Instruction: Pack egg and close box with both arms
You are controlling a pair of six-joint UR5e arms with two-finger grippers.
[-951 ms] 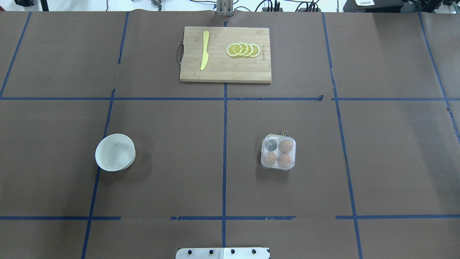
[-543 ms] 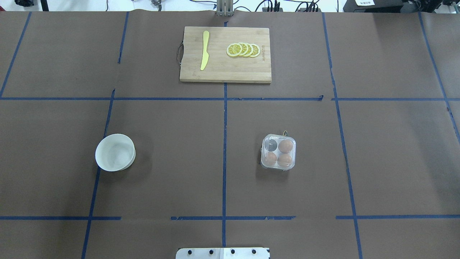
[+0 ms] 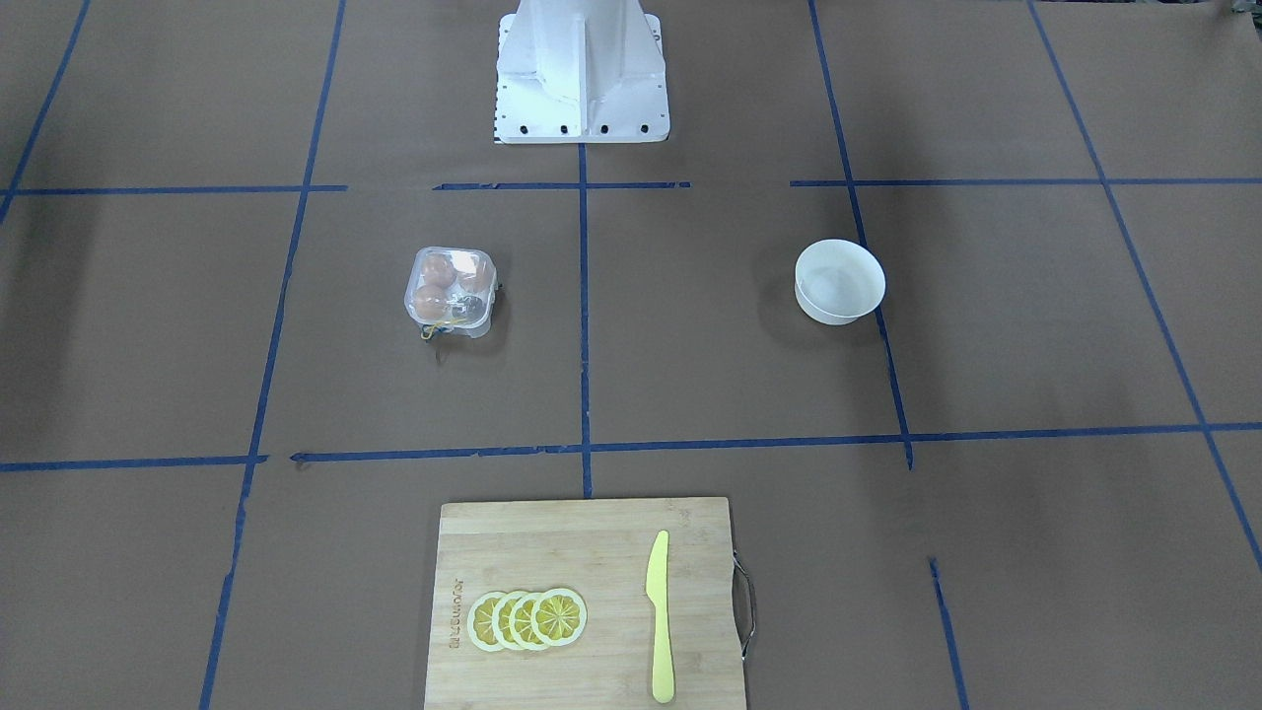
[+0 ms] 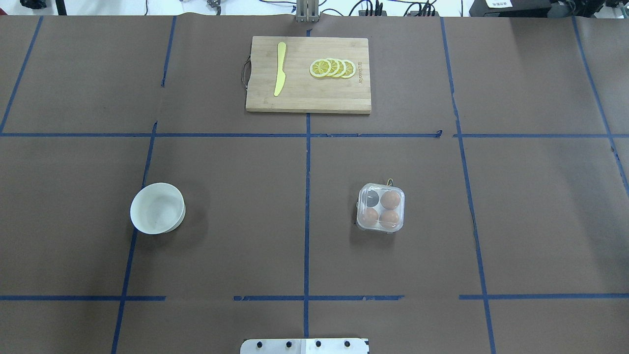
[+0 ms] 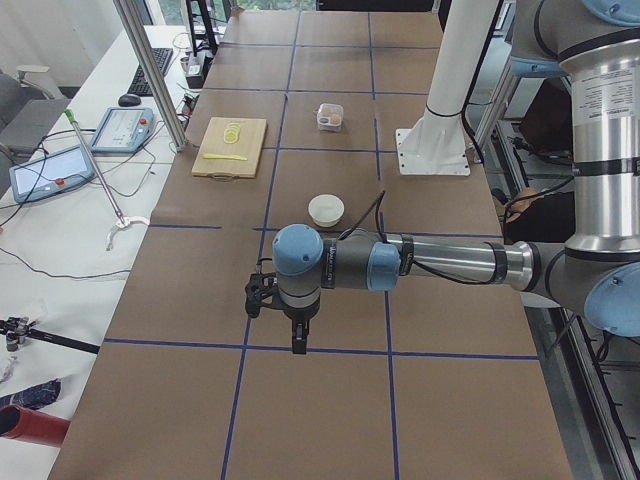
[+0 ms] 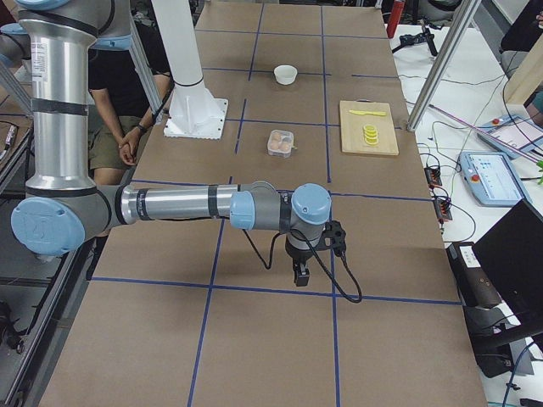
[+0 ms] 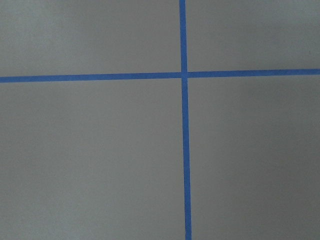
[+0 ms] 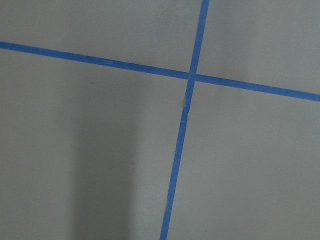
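The clear box (image 4: 381,207) stands right of the table's middle, with its lid lying over the cups; it also shows in the front view (image 3: 451,288). Three orange-brown eggs show inside it, one of them at the far right (image 4: 391,199). The far-left cup (image 4: 372,198) looks dark. My left gripper (image 5: 297,335) hangs over bare table at the robot's left end, far from the box. My right gripper (image 6: 301,273) hangs over bare table at the right end. Both show only in the side views, so I cannot tell whether they are open or shut. The wrist views show only brown paper and blue tape.
A white bowl (image 4: 157,208) stands left of the middle and looks empty. A wooden cutting board (image 4: 308,74) at the far side carries a yellow knife (image 4: 279,69) and lemon slices (image 4: 332,68). The white pedestal (image 3: 582,74) stands at the near edge.
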